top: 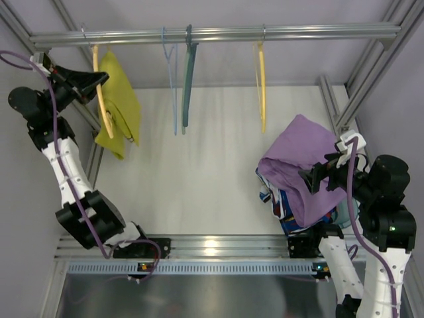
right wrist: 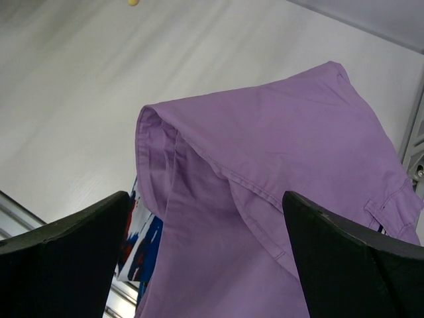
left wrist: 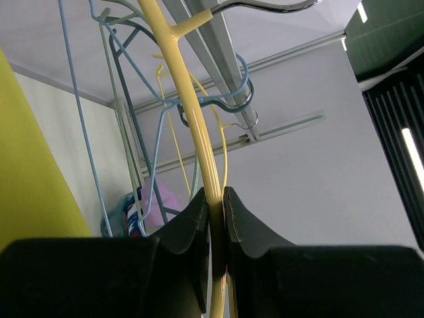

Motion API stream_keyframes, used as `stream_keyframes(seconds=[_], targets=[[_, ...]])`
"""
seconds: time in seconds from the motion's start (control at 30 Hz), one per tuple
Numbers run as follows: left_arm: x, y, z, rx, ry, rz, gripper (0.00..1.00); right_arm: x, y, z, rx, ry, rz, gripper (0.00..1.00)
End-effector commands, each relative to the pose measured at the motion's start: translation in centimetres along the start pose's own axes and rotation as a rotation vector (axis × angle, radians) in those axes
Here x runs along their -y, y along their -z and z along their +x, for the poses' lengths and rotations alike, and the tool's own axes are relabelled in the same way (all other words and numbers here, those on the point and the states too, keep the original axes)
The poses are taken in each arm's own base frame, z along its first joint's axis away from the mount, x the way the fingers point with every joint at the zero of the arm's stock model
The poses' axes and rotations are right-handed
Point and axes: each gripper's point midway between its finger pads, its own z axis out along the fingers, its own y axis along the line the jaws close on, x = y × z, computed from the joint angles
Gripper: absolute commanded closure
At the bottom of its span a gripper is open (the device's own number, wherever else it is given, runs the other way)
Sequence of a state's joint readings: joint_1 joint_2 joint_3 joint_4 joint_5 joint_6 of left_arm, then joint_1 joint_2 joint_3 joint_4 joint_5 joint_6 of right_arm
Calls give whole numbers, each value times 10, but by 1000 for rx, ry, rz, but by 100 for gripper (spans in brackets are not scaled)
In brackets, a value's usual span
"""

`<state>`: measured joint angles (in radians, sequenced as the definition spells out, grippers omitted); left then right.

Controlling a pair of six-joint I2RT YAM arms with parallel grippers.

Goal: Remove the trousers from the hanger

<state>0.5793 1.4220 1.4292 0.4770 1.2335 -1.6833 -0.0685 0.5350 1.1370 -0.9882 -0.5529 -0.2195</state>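
Note:
The mustard-yellow trousers [top: 120,105] hang folded over the yellow hanger [top: 101,93] at the left end of the rail. My left gripper [top: 98,81] is shut on that hanger's upper arm; in the left wrist view the yellow hanger [left wrist: 192,126] runs up from between the black fingers [left wrist: 191,222] of the left gripper [left wrist: 216,202] to its metal hook, and the trousers [left wrist: 30,179] fill the left edge. My right gripper [top: 306,180] stands open over the purple garment [top: 305,165], and in the right wrist view the right gripper [right wrist: 207,218] has nothing between its fingers.
On the rail [top: 218,33] also hang a light blue hanger [top: 171,79], a dark teal hanger [top: 188,79] and a plain yellow hanger [top: 261,79]. The purple garment [right wrist: 278,172] lies over a pile with blue, white and red printed cloth [right wrist: 136,245] at the table's right.

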Motion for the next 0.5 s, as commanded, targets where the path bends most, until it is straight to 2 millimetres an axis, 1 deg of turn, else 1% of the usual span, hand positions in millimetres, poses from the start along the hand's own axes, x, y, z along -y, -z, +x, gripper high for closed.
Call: stream_keyframes(seconds=[0.0,0.03,0.07,0.1,0.17,0.2,0.23,0.27,0.3,0.33,0.37,0.4,0.43,0.47], targets=[[95,19,70,20,-503,176,100,2,2,-10,42,41,10,0],[94,21,76,19,-507,176,100,2,2,-11,44,46,10,0],[103,26,90,20,-534,187,100,3,2,-11,41,46,10,1],[96,27,93,22,-516,181,100,2,2,-13,43,47,6,1],[104,32,108,20,-532,191,100,3,1,-15,41,52,0,1],[99,34,112,23,-508,187,100,1,2,-17,46,55,-8,1],[100,35,116,23,-499,188,100,0,2,-19,48,61,-15,1],[104,40,127,26,-508,195,100,-1,1,-22,52,64,-25,1],[104,41,132,27,-491,197,100,-6,3,-28,74,75,-54,1],[96,43,135,31,-455,187,100,-9,4,-33,91,75,-66,1],[95,45,139,37,-442,187,100,-13,5,-37,107,76,-81,1],[100,49,150,43,-463,189,100,-17,7,-48,147,89,-106,1],[98,50,152,61,-423,175,100,-21,8,-52,162,72,-123,0],[96,52,156,69,-424,173,100,-22,6,-57,174,64,-140,1]])
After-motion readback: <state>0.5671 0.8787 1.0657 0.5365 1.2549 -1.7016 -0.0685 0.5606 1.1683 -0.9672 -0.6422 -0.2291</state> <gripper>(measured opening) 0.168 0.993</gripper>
